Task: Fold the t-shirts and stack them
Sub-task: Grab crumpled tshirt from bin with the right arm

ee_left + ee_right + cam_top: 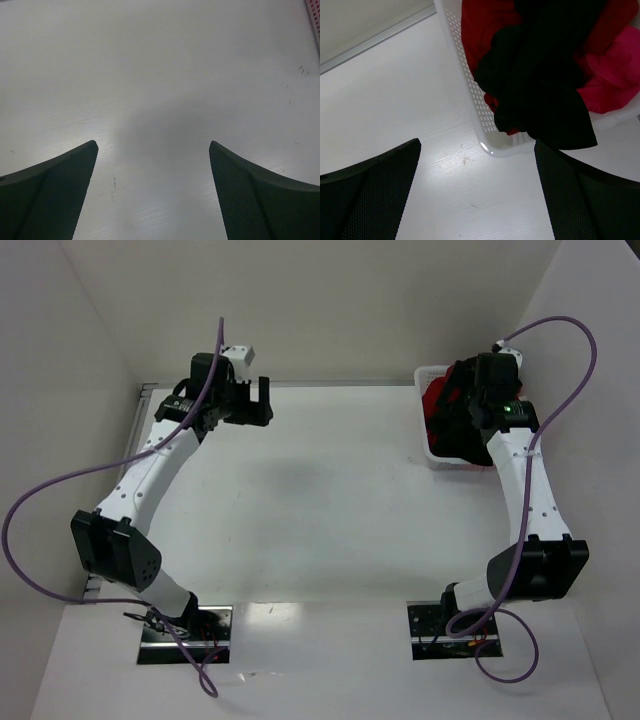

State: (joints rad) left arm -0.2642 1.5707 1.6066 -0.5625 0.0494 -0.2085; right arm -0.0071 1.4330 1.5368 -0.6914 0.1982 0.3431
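**Left arm** [150,465], **right arm** [525,485]: white tubular links; black boxy joint housings at elbow [115,550] and wrist.
**Left cable** [22,502]: purple, long loose loop between base and wrist.
**Right cable** [592,355]: purple, white plug at wrist end.
**Base plates** [185,635]: bare metal, one under each arm, thin wires bunched on top.
**Green light** [509,408]: small, on right wrist housing.
**Left fingers** [50,195], **right fingers** [580,195]: black, tapering to points, inner faces finely dimpled.

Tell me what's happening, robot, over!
Left gripper open over bare table. Right gripper open above basket corner. T-shirts heaped in basket, none folded; black t-shirt drapes over rim. Nothing blocking.
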